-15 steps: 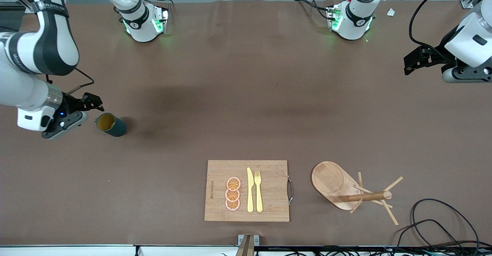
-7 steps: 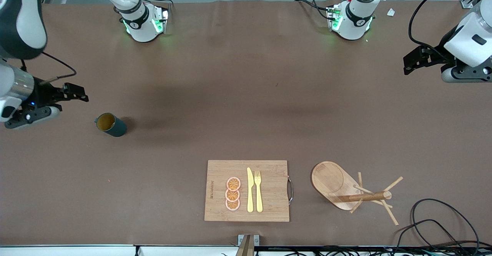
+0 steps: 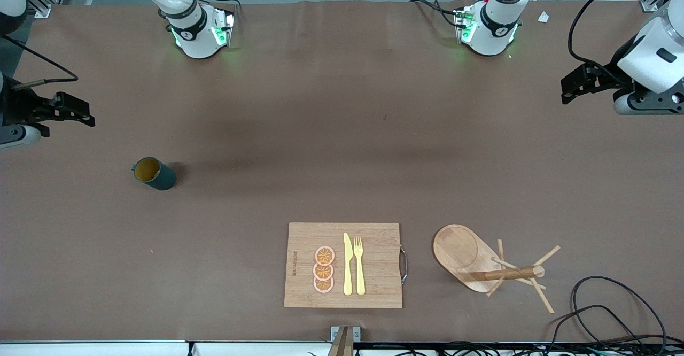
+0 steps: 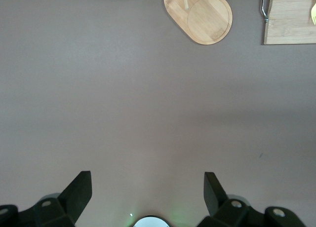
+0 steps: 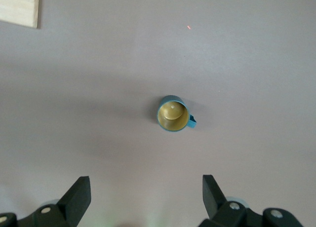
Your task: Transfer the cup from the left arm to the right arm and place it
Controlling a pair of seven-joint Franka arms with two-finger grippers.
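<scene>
Right gripper (image 3: 72, 111): we see fingers spread wide, empty, now drawn back from the cup (image 3: 154, 173).
Left gripper (image 3: 574, 84): spread, empty, waiting, unmoved.

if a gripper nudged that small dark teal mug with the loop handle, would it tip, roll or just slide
The small dark teal mug stands upright on the brown table, so it would probably slide rather than roll. It looks rigid, likely light. Its sides look smooth; the handle could make it swivel.
</scene>
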